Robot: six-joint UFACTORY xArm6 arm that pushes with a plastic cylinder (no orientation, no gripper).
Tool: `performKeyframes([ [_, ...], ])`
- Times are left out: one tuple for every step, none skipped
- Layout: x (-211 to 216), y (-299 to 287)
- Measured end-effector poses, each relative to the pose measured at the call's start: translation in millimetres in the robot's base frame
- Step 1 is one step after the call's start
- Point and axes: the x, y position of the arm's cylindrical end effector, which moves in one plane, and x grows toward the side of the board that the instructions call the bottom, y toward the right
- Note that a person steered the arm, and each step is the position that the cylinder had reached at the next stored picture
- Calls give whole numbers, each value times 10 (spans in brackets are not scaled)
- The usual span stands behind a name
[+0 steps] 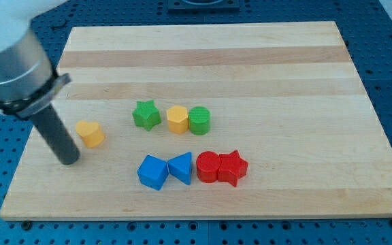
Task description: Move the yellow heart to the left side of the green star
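— Where's the yellow heart (90, 133)?

— Just to the view's right of my tip (69, 161), slightly above it, apart. My tip is a bare rod, nothing pinched.

— And the step?

— Lining up, I judge. The green star (145, 114) sits farther right; next calls for a short rightward shove, stopping before contact
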Motion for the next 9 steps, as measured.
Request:
performKeyframes([
  [-66, -76],
  [-146, 206],
  [-237, 476],
  [-337, 652],
  [-347, 629],
  [-327, 263],
  [-330, -65],
  [-455, -37],
  [-592, 308],
])
